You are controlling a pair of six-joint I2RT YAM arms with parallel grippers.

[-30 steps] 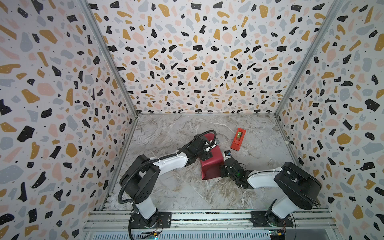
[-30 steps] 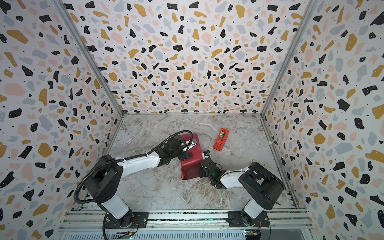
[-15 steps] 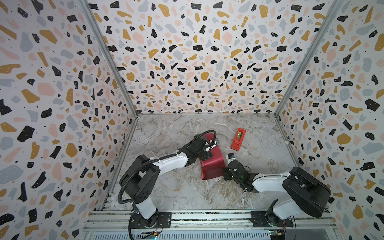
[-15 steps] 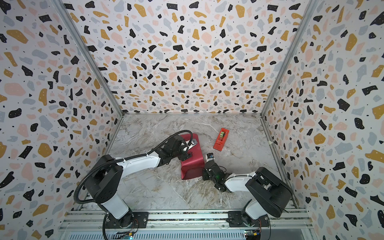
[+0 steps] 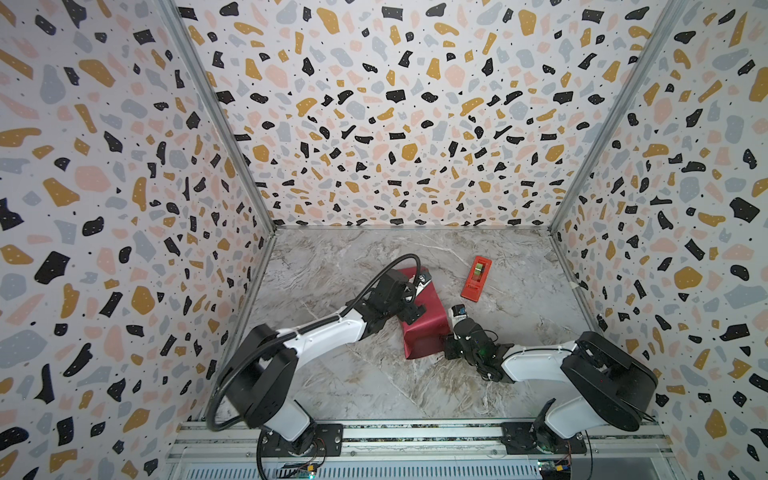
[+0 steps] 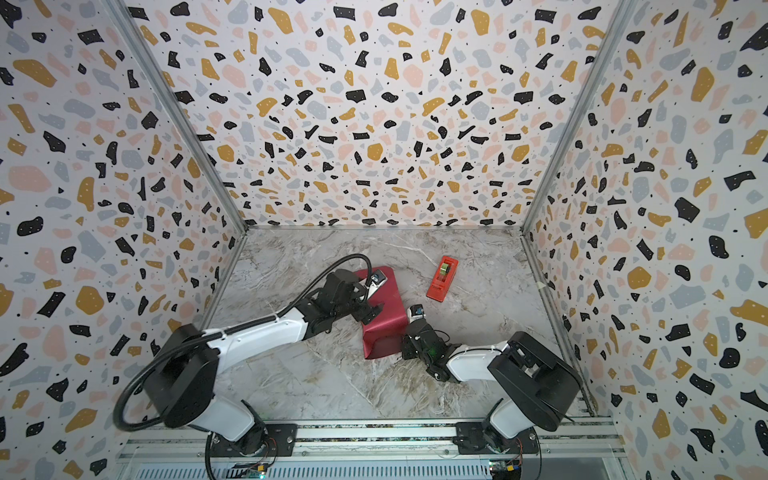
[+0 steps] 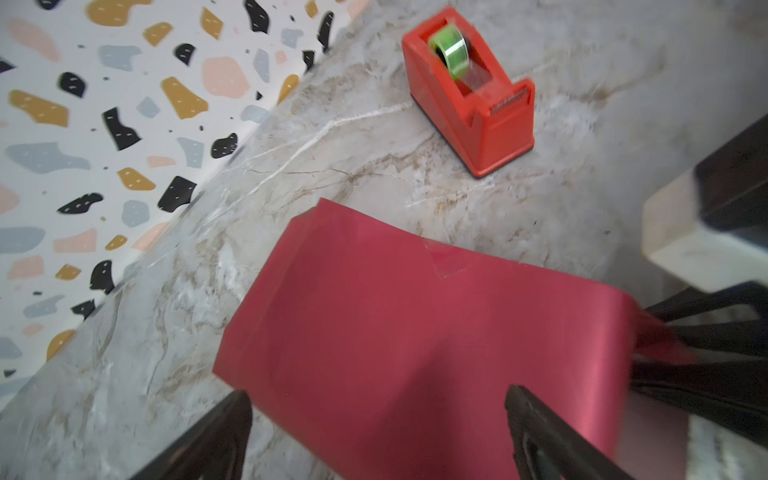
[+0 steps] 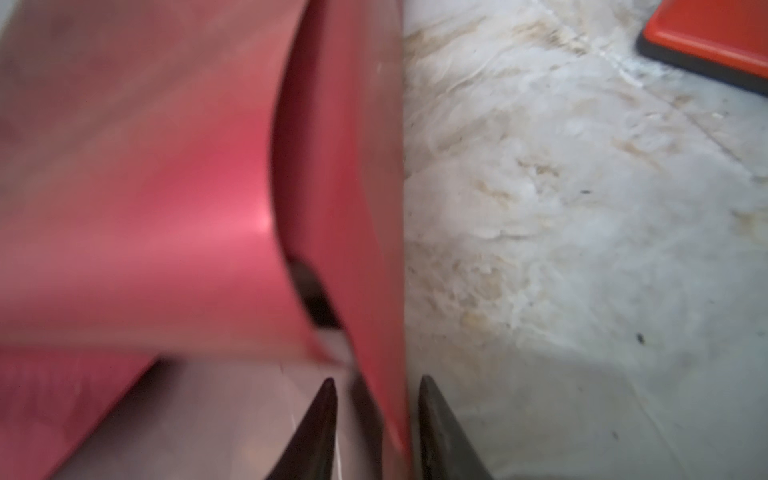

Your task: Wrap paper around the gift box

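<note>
Terrazzo-print walls on three sides, marbled bench below; the work sits mid-bench. Left arm reaches in low. The left end effector hangs over the top of the bundle with jaws spread wide, one tip off the paper's edge and one above its upper face, gripping nothing. It is on the move, not steadying the wrap, while the other arm works the end. Centre: the paper, crimson face out, is folded round into a blocky sleeve. The gift box shows nowhere, presumably inside that sleeve. What looks like a patch of clear tape lies at the far edge of the top face, likely pinning the seam. The near end of the sleeve gapes open and curled, so the ends are not yet closed. Just right of it, the right end effector sits low at that open end, tips parted with a loose flap of paper between them and a gap on one side, so not clamped. Farther right and back, well apart from the bundle, the red-orange tape dispenser carries a green-cored roll in its well, cutter at the end nearer the arms.
</note>
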